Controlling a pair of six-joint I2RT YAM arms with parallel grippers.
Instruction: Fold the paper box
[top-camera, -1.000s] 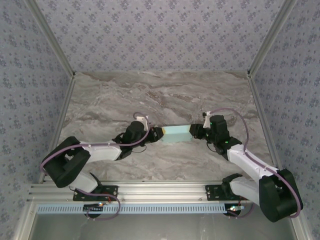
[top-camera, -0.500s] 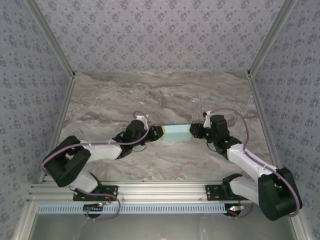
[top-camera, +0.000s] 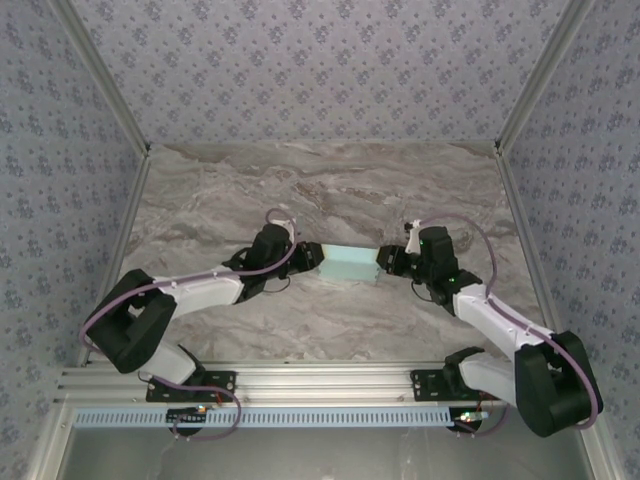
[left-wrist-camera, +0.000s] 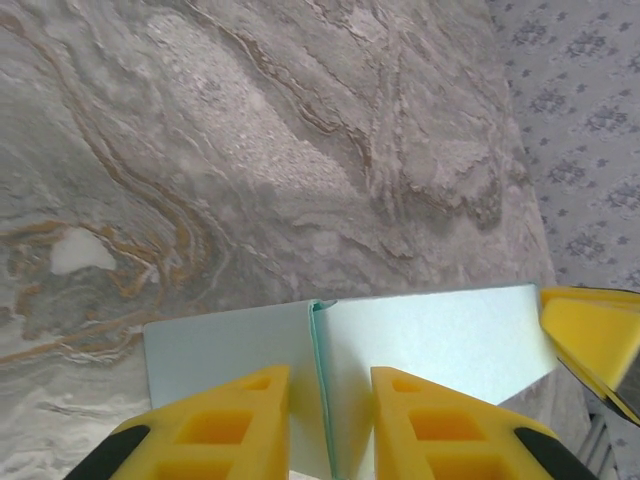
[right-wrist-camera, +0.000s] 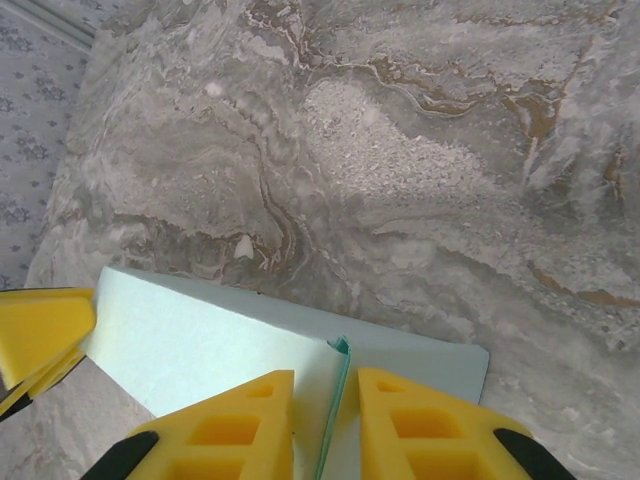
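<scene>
Paper box (top-camera: 350, 264) sits mid-table (top-camera: 330, 190), spanning the two arms. Left gripper (left-wrist-camera: 330, 385) and right gripper (right-wrist-camera: 327, 388) each straddle an upright end flap. Gaps narrow; a true pinch cannot be told. Risk: uneven inward push buckles the thin card, or a flap slips free.

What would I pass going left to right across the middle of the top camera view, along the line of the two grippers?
Left gripper → paper box → right gripper, all in a row on the marble table.
</scene>
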